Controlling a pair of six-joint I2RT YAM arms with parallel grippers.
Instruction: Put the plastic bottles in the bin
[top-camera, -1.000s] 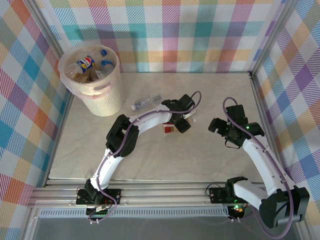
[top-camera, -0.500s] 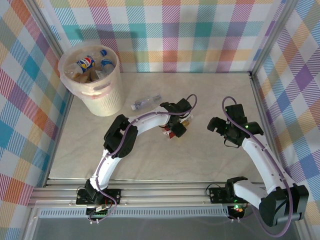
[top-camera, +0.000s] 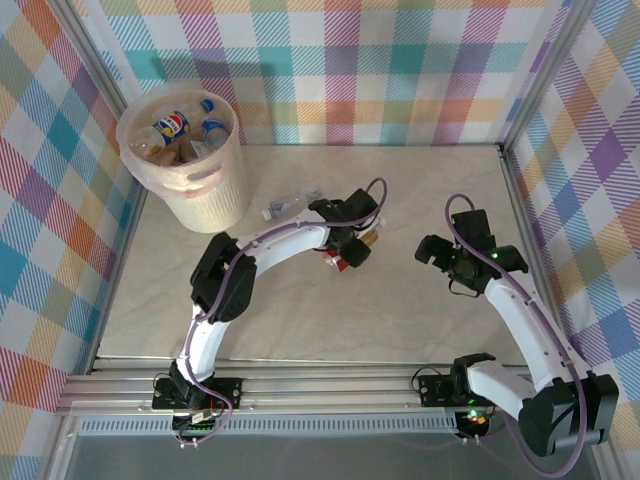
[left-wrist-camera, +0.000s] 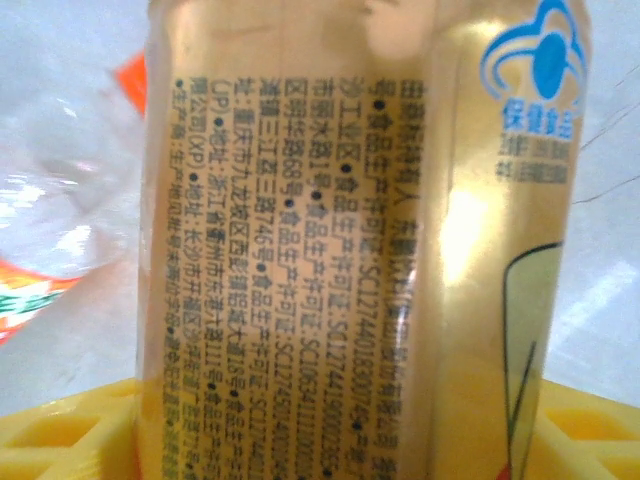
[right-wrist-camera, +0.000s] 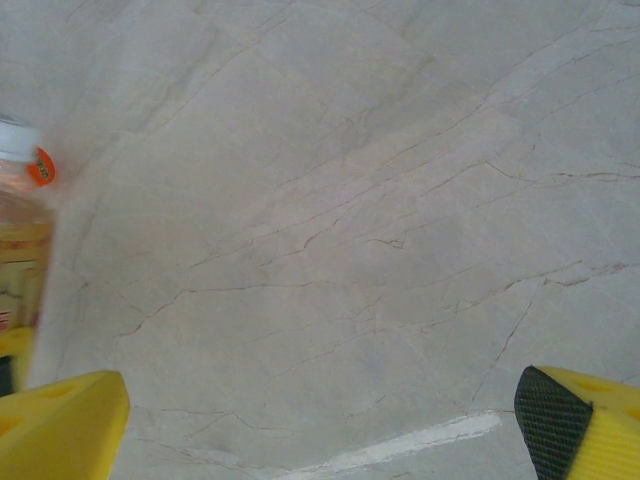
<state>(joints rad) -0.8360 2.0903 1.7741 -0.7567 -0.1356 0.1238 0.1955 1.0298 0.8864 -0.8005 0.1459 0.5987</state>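
Observation:
A golden-labelled plastic bottle (left-wrist-camera: 340, 220) stands between my left gripper's (left-wrist-camera: 340, 435) yellow fingers (left-wrist-camera: 60, 440), and it hides their inner faces, so contact is unclear. From above, that gripper (top-camera: 352, 248) is at mid-table with the bottle's top (top-camera: 372, 239) beside it. A crushed clear bottle with a red-orange label (left-wrist-camera: 60, 220) lies just left of it (top-camera: 335, 259). Another clear bottle (top-camera: 290, 205) lies nearer the bin (top-camera: 232, 130), which holds several bottles. My right gripper (top-camera: 437, 252) hangs open to the right, nothing between its fingers (right-wrist-camera: 320, 420). A bottle (right-wrist-camera: 20, 250) shows at its left edge.
Checked walls and metal frame rails enclose the marble-patterned table (top-camera: 430, 190). The bin stands in the far left corner. Bare tabletop lies under the right gripper (right-wrist-camera: 350, 200), and the arm bases sit along the near rail.
My left gripper has shifted slightly left and its jaws have narrowed around the golden-labelled bottle. The right arm has stayed still and open.

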